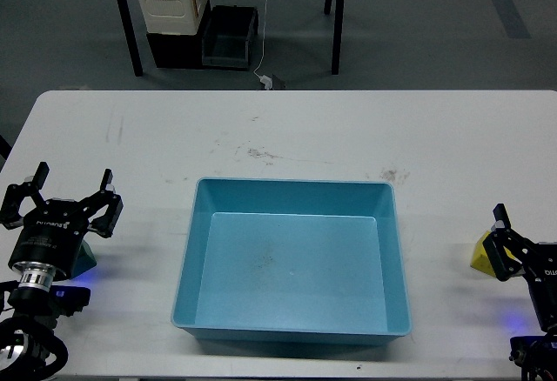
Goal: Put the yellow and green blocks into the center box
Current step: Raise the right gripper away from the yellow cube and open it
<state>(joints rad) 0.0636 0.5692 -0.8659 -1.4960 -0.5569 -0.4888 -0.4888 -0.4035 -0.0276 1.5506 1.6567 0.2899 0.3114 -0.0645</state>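
Note:
The center box (187,259), a light-blue shallow tray, sits in the middle of the white table with nothing inside. At the table's left my left gripper (73,183) stands open, its two fingers spread wide. The dark green block (84,257) peeks out beside and behind its wrist, mostly hidden. At the far right, my right gripper (531,242) is partly cut off by the view's edge; one finger (499,216) shows, held far out from the wrist, so it looks open. The yellow block (480,255) lies on the table against that finger's left side, not held.
The white table (287,133) runs the view's full width, with scuff marks behind the tray. Beyond its far edge, on the floor, stand a cream container (171,0), a dark bin (230,40) and black frame legs (127,24).

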